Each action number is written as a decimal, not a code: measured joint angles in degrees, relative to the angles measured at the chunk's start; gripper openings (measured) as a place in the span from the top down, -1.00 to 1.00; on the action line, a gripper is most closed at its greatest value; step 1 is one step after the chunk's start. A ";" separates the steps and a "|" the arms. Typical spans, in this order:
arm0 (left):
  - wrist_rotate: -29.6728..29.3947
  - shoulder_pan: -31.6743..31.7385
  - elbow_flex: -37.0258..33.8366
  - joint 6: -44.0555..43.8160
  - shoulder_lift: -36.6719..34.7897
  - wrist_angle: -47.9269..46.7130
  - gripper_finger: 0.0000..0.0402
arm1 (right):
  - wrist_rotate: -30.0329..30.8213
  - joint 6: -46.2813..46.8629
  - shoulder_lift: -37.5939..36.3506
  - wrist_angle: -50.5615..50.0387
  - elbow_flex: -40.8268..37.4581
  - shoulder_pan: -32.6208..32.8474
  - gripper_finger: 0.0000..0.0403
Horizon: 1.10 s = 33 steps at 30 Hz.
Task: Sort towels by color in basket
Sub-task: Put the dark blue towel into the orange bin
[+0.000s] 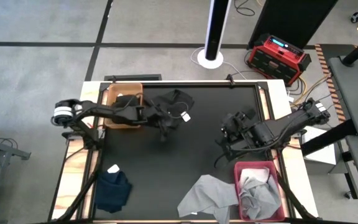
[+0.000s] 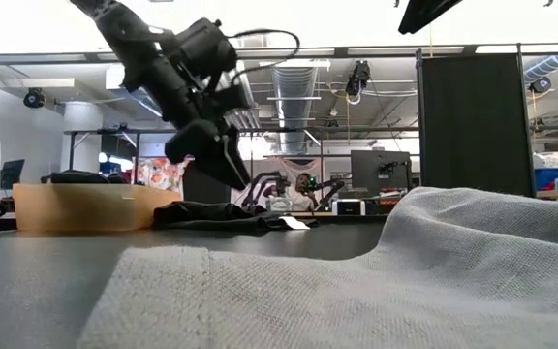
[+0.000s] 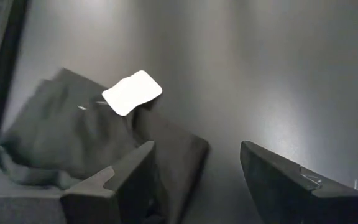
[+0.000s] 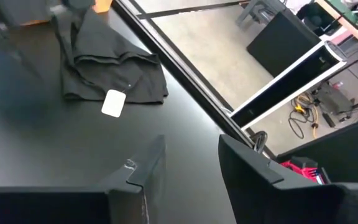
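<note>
Black table (image 1: 185,162), 2 baskets on it: tan basket (image 1: 112,99) far left corner, red basket (image 1: 248,169) near right, grey cloth inside. Grey towel (image 1: 207,194) spills beside red basket. Black towel (image 1: 169,107) lies just beside tan basket, white tag (image 1: 185,116) showing. Navy towel (image 1: 112,190) near left edge.

Left claw (image 1: 162,126) over black towel edge, jaws apart, holding nothing. Right claw (image 1: 224,138) mid-table, jaws parted, empty.

Step, likely: pick black towel. Next: left claw lowers, pinches fold, lifts toward tan basket.
</note>
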 joint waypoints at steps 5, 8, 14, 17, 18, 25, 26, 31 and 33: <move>-0.03 0.00 1.08 0.21 4.98 -0.02 -0.09 | 0.01 -0.02 -0.02 0.00 -0.14 0.02 0.25; -0.07 0.00 1.68 0.19 7.40 -0.68 -0.09 | 0.01 -0.03 -0.02 0.00 -0.14 0.02 0.23; -0.08 -1.05 3.57 -2.73 7.87 -7.56 -0.09 | 0.08 -0.13 -0.02 -0.04 -0.23 0.02 0.19; -0.44 -2.08 4.83 -4.51 7.54 -12.13 -0.09 | 0.99 -0.72 0.05 -0.04 -0.23 0.02 0.18; -1.24 -2.44 4.94 -4.63 7.54 -12.78 -0.09 | 1.35 -0.79 0.05 -0.03 -0.26 0.02 0.18; 6.66 -6.82 9.05 -16.24 6.92 -33.39 -0.09 | 1.48 -0.94 0.05 -0.04 -0.71 -0.07 0.21; 10.10 -8.08 10.64 -19.87 6.81 -38.59 -0.09 | 1.48 -1.02 0.05 -0.04 -0.71 -0.07 0.21; 16.19 -17.10 16.91 -33.00 6.71 -55.56 -0.09 | 1.48 -1.16 0.05 -0.02 -0.84 -0.07 0.17; 14.75 -21.11 17.91 -35.71 6.69 -59.80 -0.09 | 1.50 -1.16 0.05 0.00 -1.07 -0.07 0.15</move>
